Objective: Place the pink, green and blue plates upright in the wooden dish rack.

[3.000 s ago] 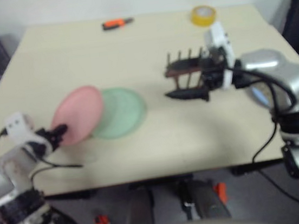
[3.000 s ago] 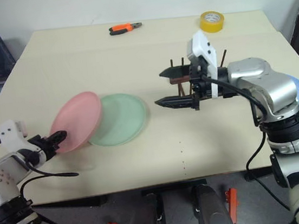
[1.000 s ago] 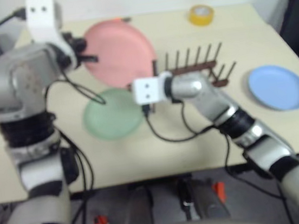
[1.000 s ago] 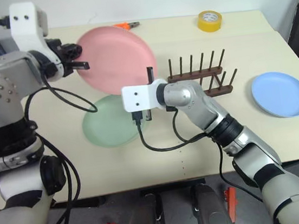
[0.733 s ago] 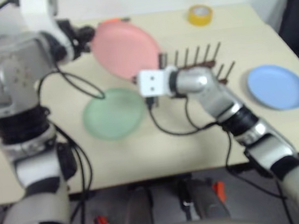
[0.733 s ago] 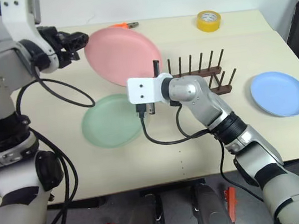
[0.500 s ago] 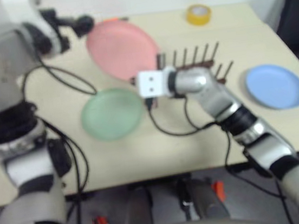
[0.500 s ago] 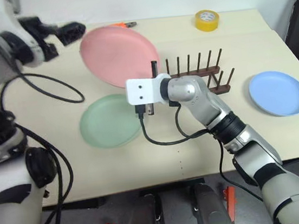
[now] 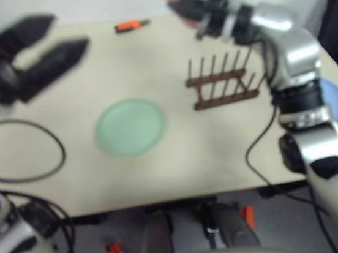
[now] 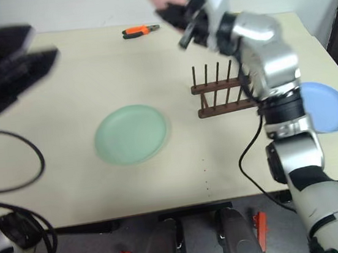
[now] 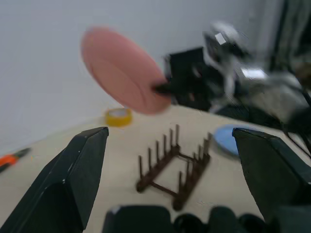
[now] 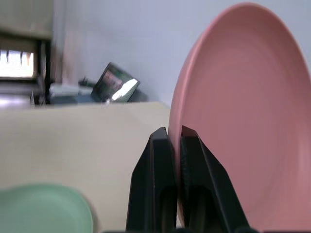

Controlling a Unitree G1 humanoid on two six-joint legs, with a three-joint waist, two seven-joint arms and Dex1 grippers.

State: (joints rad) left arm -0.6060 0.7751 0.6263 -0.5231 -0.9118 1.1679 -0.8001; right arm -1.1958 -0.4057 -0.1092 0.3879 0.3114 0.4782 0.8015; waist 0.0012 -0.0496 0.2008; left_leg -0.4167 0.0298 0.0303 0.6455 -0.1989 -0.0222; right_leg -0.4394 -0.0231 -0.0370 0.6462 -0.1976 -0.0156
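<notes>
Pinching the rim of the pink plate [image 12: 243, 121], the right gripper [image 12: 174, 141] holds it high above the wooden dish rack [image 10: 226, 91]. The left gripper [image 9: 39, 47] hangs wide apart, empty. The green plate [image 10: 131, 133] and blue plate [image 10: 326, 104] lie flat on the table [image 10: 88, 74].

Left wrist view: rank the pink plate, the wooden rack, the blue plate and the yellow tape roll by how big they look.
1. pink plate
2. wooden rack, close to the plate in extent
3. blue plate, partly hidden, so unsure
4. yellow tape roll
</notes>
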